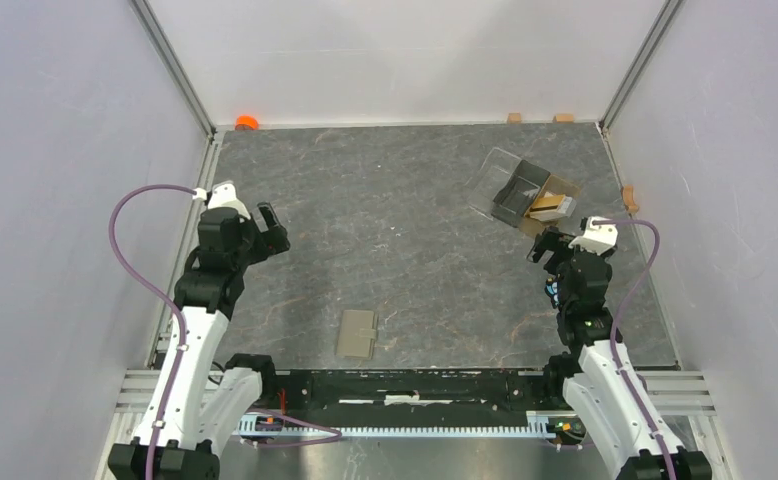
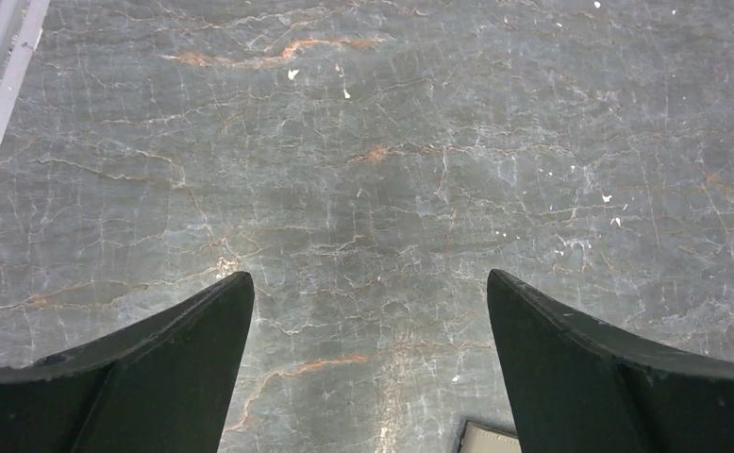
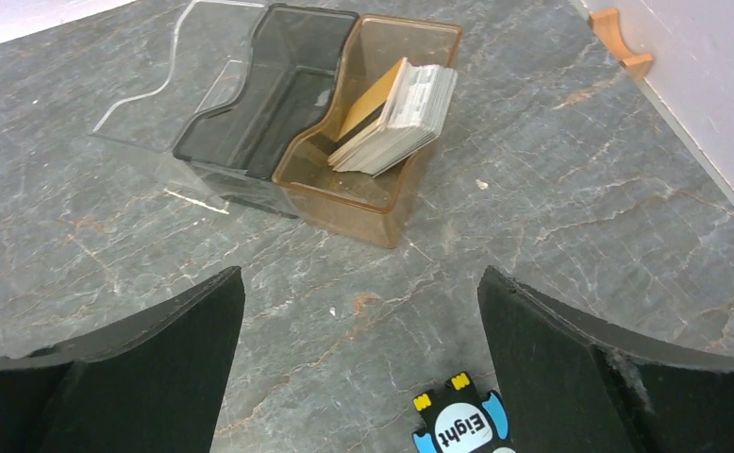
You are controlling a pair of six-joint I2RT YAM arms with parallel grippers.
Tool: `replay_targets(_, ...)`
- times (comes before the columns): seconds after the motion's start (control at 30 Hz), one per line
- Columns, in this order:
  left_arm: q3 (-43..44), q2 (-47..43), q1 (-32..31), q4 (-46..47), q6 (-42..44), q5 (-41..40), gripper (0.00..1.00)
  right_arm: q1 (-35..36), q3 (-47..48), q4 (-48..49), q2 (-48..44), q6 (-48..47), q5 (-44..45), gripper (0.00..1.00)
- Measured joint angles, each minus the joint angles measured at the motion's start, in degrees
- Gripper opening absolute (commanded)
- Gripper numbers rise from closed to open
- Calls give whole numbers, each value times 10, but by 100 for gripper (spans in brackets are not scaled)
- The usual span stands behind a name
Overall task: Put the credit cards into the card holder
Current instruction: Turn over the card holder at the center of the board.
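Table: grey veined surface, walled on three sides.

Left arm: stands left of and beyond the card holder. Its jaws are spread wide over bare table, with nothing between them.

Right arm: stands right of the card holder and well apart from it. Its jaws are likewise wide apart and empty, facing the plastic box.

Plastic box: lies beyond and right of the card holder, well apart from it. It has three compartments in a row (clear, dark, amber).

Card holder: flat, olive-khaki, with a tab along one side. It lies near the table's front edge, between the two arm bases, and neither arm touches it.

Credit cards: one stack leaning on edge inside the box's amber compartment, a tan-gold face showing, well apart from the card holder.

Pale corner: seen at the lower edge of the left wrist view. It is possibly the card holder, but too little shows to confirm.
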Motion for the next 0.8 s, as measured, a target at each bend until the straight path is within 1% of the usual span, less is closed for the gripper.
replay_targets(0.1,8,15,0,-5,-4,8,100,0,6,-3,0,-4,-28,98)
replay_targets(0.2,9,26,0,-15,-23,19,100,0,16,-5,4,-5,-78,98)
replay_targets(0.27,9,30,0,-20,-53,44,100,0,29,-4,16,1,-133,98)
replay_targets(0.33,1,33,-1,-5,-85,91,100,0,40,-2,33,13,-189,99)
replay_targets(0.37,-10,33,-4,10,-100,114,100,1,44,3,47,24,-228,95)
replay_targets(0.43,-39,32,-21,37,-127,145,100,7,47,12,69,40,-282,92)
replay_targets(0.5,-73,32,-52,52,-150,160,100,42,47,18,99,65,-327,92)
replay_targets(0.6,-110,32,-108,54,-174,159,100,123,47,22,135,88,-361,91)
replay_targets(0.63,-120,33,-126,53,-180,155,100,154,47,30,148,98,-371,89)
replay_targets(0.73,-145,44,-166,54,-198,143,100,217,41,71,182,131,-393,86)
replay_targets(0.8,-162,55,-184,56,-212,134,98,257,36,107,218,157,-400,83)
